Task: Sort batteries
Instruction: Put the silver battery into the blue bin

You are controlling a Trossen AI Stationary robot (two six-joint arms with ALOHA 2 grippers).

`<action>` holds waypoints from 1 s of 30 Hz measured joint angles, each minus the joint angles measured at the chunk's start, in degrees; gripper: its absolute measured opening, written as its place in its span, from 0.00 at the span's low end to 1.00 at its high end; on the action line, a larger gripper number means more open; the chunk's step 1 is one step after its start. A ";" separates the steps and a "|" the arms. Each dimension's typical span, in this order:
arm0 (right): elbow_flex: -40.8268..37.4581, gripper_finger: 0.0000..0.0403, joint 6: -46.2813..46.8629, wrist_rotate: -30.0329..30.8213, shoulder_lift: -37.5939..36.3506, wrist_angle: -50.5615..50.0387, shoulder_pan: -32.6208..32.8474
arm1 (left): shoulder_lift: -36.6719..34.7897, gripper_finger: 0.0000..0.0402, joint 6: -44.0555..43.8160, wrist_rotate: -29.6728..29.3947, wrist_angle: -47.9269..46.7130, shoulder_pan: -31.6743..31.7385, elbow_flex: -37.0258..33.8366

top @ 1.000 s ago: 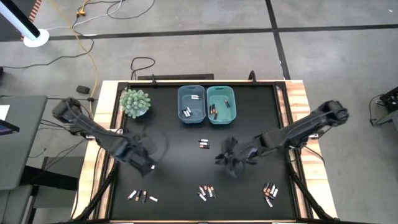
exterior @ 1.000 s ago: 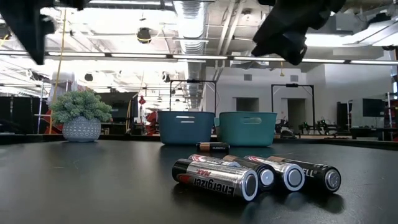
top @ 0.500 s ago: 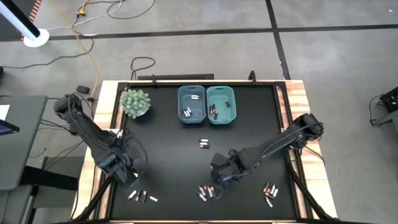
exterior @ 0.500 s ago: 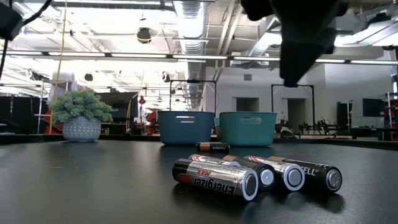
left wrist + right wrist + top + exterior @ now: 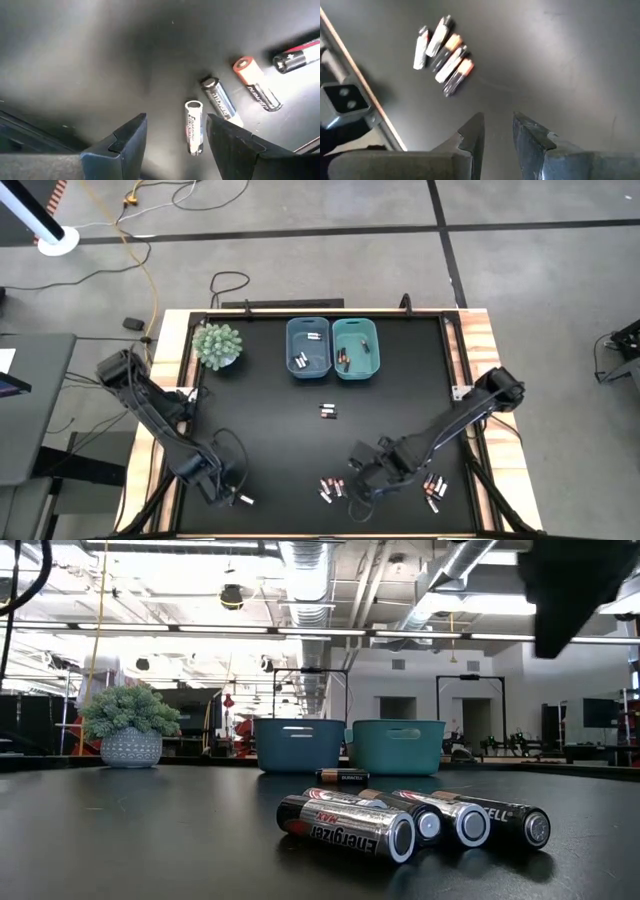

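Batteries in several lots. Sorted so far: a few in the blue bin (image 5: 307, 347) and a few in the teal bin (image 5: 357, 348), side by side at the far edge of the table (image 5: 270, 420). Unsorted: a lone trio (image 5: 328, 411) at mid-table, a near-left cluster (image 5: 229, 497), a near-centre cluster (image 5: 331, 488), a near-right cluster (image 5: 434, 489). Judged well short of half done; most of the stock remaining on the table.

Left gripper (image 5: 224, 485) low over the near-left cluster, fingers (image 5: 125, 142) spread apart and empty, a silvery-white battery (image 5: 193, 126) lying just ahead between them, two dark ones beside it. Right gripper (image 5: 362, 477) between the near-centre and near-right clusters, fingers (image 5: 470, 135) slightly parted, nothing held; a cluster of five (image 5: 442, 47) visible ahead near the table edge.

Potted plant (image 5: 217, 345) at far left, clear of the work. Next step judged a pick by the left gripper.
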 joint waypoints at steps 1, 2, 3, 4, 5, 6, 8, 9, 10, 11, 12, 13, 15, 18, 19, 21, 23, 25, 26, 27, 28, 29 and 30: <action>0.00 0.29 0.16 0.00 -0.01 -0.07 0.60 | 0.63 0.49 -0.14 0.97 0.39 0.00 0.00; 0.00 0.29 0.23 0.00 -0.01 -0.13 1.20 | 1.26 0.49 -0.16 2.05 0.50 0.00 0.00; 0.00 0.29 0.25 -0.02 -0.01 -0.17 1.82 | 1.84 0.49 -0.15 2.95 0.66 0.00 0.00; 0.00 0.29 0.36 -0.02 -0.01 -0.17 2.36 | 2.35 0.49 -0.08 3.66 0.82 0.00 0.00; 0.00 0.29 0.45 -0.02 -0.03 -0.14 2.88 | 2.84 0.49 -0.01 4.03 1.06 0.00 0.00; 0.00 0.29 0.61 -0.02 -0.06 -0.16 3.34 | 3.31 0.49 0.01 4.45 1.43 -0.03 0.00; 0.00 0.29 1.17 -0.05 -0.06 -0.32 4.11 | 3.98 0.49 0.28 5.40 2.29 -0.15 0.00; 0.00 0.29 1.29 -0.08 -0.06 -0.46 4.45 | 4.29 0.49 0.28 5.44 2.30 -0.24 0.00; 0.00 0.29 1.30 -0.11 -0.06 -0.56 4.78 | 4.71 0.49 0.28 5.52 2.31 -0.29 -0.01; 0.00 0.29 1.32 -0.09 -0.06 -0.68 5.10 | 5.18 0.49 0.29 5.63 2.26 -0.47 -0.22; 0.00 0.29 1.30 -0.11 -0.06 -0.84 5.32 | 5.61 0.49 0.31 5.73 2.16 -0.67 -0.47; 0.00 0.29 1.32 -0.09 -0.06 -0.98 5.58 | 6.07 0.49 0.29 5.99 2.42 -0.82 -0.63; 0.00 0.29 1.30 -0.09 -0.06 -1.02 5.61 | 6.35 0.49 0.19 6.54 3.00 -0.85 -0.95; 0.00 0.29 1.26 -0.09 -0.06 -1.13 5.75 | 6.51 0.49 -0.79 6.83 3.56 -0.83 -1.51; 0.00 0.29 1.02 -0.09 -0.06 -1.15 5.85 | 6.53 0.49 -1.45 6.85 3.80 -0.84 -1.70; 0.00 0.29 0.95 -0.07 -0.07 -1.15 5.83 | 6.54 0.49 -3.65 7.30 4.02 -0.85 -1.81; -0.01 0.29 0.80 -0.07 -0.06 -1.38 5.83 | 6.58 0.49 -5.89 7.83 3.95 -0.85 -1.84; -0.02 0.29 0.21 -0.07 -0.08 -1.34 5.83 | 6.62 0.49 -7.73 8.02 3.66 -0.85 -1.84; -0.02 0.29 -0.07 -0.06 -0.06 -1.34 5.83 | 6.62 0.49 -8.48 8.04 3.47 -0.85 -1.84; -0.02 0.29 -0.09 -0.07 -0.07 -1.35 5.83 | 6.62 0.49 -9.08 8.02 3.28 -0.87 -1.84; -0.02 0.29 -0.16 -0.07 -0.06 -1.35 5.83 | 6.66 0.49 -9.55 8.02 2.99 -0.88 -1.86; -0.02 0.29 -0.29 -0.07 -0.08 -1.35 5.83 | 6.68 0.49 -10.04 8.02 2.66 -0.93 -1.88; -0.02 0.29 -0.36 -0.07 -0.07 -1.35 5.83 | 6.70 0.49 -10.65 8.00 2.33 -1.10 -1.88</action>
